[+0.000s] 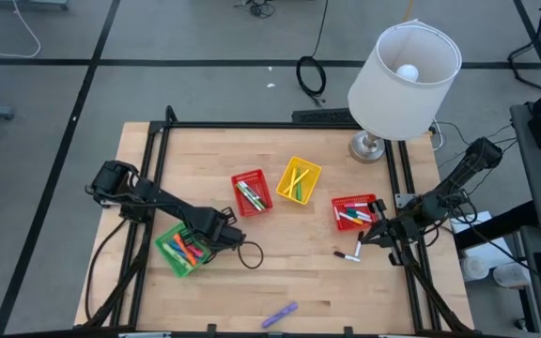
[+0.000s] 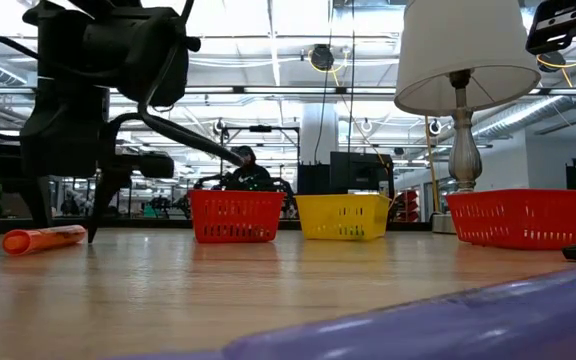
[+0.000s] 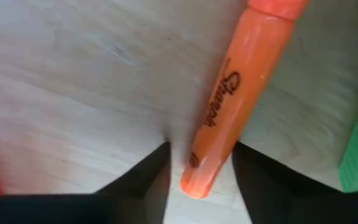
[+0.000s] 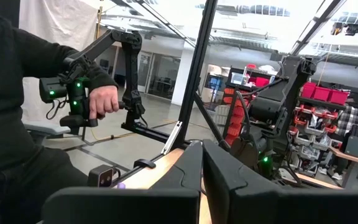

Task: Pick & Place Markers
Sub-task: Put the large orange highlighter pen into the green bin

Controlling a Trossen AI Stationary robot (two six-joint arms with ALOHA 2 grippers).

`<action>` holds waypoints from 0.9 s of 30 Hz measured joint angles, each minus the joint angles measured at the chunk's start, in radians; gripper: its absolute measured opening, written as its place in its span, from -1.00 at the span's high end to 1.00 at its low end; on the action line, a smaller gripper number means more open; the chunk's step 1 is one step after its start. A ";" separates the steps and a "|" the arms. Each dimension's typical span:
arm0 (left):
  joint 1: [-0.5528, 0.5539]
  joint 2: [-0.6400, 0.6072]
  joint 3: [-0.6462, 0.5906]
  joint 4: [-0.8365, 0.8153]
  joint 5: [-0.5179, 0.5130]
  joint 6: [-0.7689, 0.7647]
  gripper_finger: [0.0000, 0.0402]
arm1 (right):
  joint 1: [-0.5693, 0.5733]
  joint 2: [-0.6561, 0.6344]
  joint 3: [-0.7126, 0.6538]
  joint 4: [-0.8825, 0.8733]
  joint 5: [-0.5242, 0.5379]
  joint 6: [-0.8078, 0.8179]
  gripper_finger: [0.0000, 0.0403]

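Observation:
An orange marker (image 3: 229, 106) lies flat on the wooden table (image 1: 299, 272), right beside the green basket (image 1: 184, 249) that holds several markers. My left gripper (image 3: 201, 152) points down over the orange marker's rounded end, open, with one finger on each side of it. In the low view the orange marker (image 2: 43, 239) lies under the left arm. My right gripper (image 4: 202, 163) is shut and hovers by the right-hand red basket (image 1: 353, 212), touching nothing. A purple marker (image 1: 280, 314) lies near the front edge, and a few more markers (image 1: 350, 253) lie at the front right. My left gripper comes from above, its fingers across the orange marker's rounded end (image 3: 197, 177). A strip of table shows between one finger (image 3: 157, 168) and the barrel. The other finger (image 3: 247, 165) stands right at the barrel; whether it touches I cannot tell. The marker lies flat on the table.
A red basket (image 1: 250, 191) and a yellow basket (image 1: 298, 180) with markers stand mid-table. A lamp (image 1: 402, 75) stands at the far right corner. A black cable loop (image 1: 250, 253) lies beside the left gripper. A person's hand (image 4: 101, 102) grips a handle beyond the table.

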 joint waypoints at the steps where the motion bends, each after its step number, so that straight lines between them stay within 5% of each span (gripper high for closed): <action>1: 0.000 0.000 0.000 -0.002 0.000 0.002 0.20 | 0.000 0.000 0.000 0.000 0.000 0.000 1.00; 7: 0.014 0.000 0.001 0.000 -0.031 -0.048 0.72 | 0.000 0.000 0.000 0.000 0.000 0.000 1.00; 18: 0.021 0.002 0.032 -0.039 -0.036 -0.211 0.72 | 0.000 0.000 0.000 0.002 0.000 0.000 1.00; 27: -0.073 0.002 0.264 -0.351 -0.145 -0.476 0.72 | 0.000 0.000 0.000 0.004 -0.001 0.010 1.00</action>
